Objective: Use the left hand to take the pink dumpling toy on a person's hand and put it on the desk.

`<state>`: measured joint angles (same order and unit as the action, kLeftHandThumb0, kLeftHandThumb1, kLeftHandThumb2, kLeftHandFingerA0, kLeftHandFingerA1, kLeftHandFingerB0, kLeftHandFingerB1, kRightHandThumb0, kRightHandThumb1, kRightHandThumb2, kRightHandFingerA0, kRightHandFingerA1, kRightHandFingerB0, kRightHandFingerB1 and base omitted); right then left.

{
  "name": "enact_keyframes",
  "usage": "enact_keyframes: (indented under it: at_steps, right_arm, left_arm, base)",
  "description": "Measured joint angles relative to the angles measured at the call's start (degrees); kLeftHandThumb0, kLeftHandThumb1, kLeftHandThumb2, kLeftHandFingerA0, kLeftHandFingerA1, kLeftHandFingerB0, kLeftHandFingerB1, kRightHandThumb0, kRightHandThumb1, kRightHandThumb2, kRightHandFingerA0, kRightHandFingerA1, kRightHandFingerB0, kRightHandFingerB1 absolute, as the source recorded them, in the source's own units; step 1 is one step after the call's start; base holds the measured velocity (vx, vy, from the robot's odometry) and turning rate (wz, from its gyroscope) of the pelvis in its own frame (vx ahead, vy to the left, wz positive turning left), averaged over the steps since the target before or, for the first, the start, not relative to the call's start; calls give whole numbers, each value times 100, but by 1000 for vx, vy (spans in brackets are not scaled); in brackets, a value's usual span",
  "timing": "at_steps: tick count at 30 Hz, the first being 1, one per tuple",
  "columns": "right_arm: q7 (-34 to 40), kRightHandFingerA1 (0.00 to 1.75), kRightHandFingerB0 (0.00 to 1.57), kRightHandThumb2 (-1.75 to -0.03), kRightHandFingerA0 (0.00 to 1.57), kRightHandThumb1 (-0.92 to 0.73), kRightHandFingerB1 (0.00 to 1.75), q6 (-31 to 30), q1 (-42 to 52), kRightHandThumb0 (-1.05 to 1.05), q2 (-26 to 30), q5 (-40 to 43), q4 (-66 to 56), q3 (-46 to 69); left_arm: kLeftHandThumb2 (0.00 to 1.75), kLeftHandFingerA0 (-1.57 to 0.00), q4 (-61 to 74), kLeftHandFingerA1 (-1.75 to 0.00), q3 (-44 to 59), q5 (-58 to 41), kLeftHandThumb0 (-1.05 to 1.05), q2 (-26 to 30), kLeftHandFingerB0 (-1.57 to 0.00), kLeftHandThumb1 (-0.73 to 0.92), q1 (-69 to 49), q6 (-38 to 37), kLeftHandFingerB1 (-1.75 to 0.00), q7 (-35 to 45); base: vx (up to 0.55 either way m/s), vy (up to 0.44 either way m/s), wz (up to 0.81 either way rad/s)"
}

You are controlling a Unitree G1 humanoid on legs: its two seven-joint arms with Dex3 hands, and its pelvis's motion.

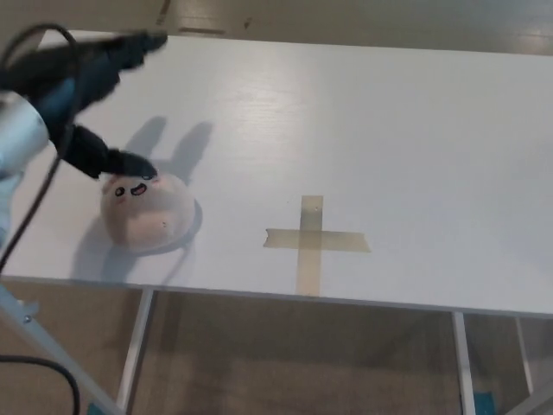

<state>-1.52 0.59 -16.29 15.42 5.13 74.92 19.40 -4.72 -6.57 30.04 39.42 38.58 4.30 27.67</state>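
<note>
Head view looked down on a smooth white desk with a faint wood grain, standing on pale metal legs over a tan floor. A cross of dull olive tape, flat and matte, lay near the desk's front edge, about midway along it. The pink dumpling toy sat on the desk close to the front-left corner, a soft rounded dome of plush, pale pink, with a small dark face stitched on its upper side. It rested free on the surface, well to the left of the tape cross. The left hand was raised above and behind the toy, toward the desk's left edge, blurred, its black fingers spread wide and holding nothing. One finger reached out toward the far edge, while the thumb pointed right, its tip just over the toy's top. The grey forearm and a black cable entered at the left.
</note>
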Motion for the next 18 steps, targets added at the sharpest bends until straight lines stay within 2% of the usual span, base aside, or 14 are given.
enact_keyframes:
  at_steps: [3,4,5,6,8,9,10,11,12,13,18]
  right_arm:
    - [-2,44,59,-59,58,-65,46,0,-4,-21,1,-1,-3,-5]
    - [-3,44,60,-60,57,-66,47,0,-3,-22,2,-2,-3,-7]
    - [-5,44,60,-60,57,-66,47,0,-3,-22,2,-2,-4,-8]
    - [-8,44,60,-60,58,-66,47,0,-2,-22,2,-2,-4,-10]
    - [-8,44,60,-60,58,-66,47,0,2,-22,2,-2,-4,-11]
    - [-8,44,60,-59,58,-65,47,1,0,-22,2,-2,-6,-12]
    - [-9,44,61,-58,59,-65,47,0,0,-21,2,-2,-5,-12]
    - [-8,44,61,-58,59,-65,47,0,4,-21,2,-2,-4,-12]
    - [-10,44,61,-58,59,-65,47,1,1,-22,2,-2,-6,-16]
    - [-10,44,61,-58,59,-65,47,0,1,-21,2,-2,-5,-18]
    - [-9,44,61,-59,59,-65,47,0,8,-21,3,-5,-6,-34]
  left_arm:
    - [68,0,600,-1,316,-138,-97,39,0,47,-156,-2,-11,21]
    - [85,0,800,-6,424,-180,-73,41,0,38,-242,-8,-14,22]
    - [85,0,1040,-6,563,-229,-73,42,0,38,-366,-21,-14,23]
    - [64,-1,1267,-21,703,-280,-83,39,-2,45,-513,-39,-24,23]
    - [64,-1,1619,-21,918,-372,-83,30,-2,45,-768,-76,-24,24]
    - [83,-9,1778,-51,1023,-406,-28,25,-9,21,-900,-86,-49,25]
    - [54,-50,1798,-38,1036,-412,-49,24,-42,46,-916,-89,-33,25]
    - [54,-50,2089,-38,1227,-489,-49,12,-42,46,-1156,-131,-33,26]
    - [54,-79,2415,-48,1464,-601,-39,-11,-61,50,-1445,-183,-40,30]
    - [55,-87,2512,-53,1534,-636,-36,-20,-65,52,-1539,-200,-42,32]
    - [55,-80,3335,-51,2134,-1141,-29,-240,-63,54,-2713,-340,-41,141]
  base:
    - [0,0,0]
    - [0,0,0]
    - [0,0,0]
    - [0,0,0]
    - [0,0,0]
    - [0,0,0]
    - [0,0,0]
    - [0,0,0]
    - [0,0,0]
    - [0,0,0]
    - [0,0,0]
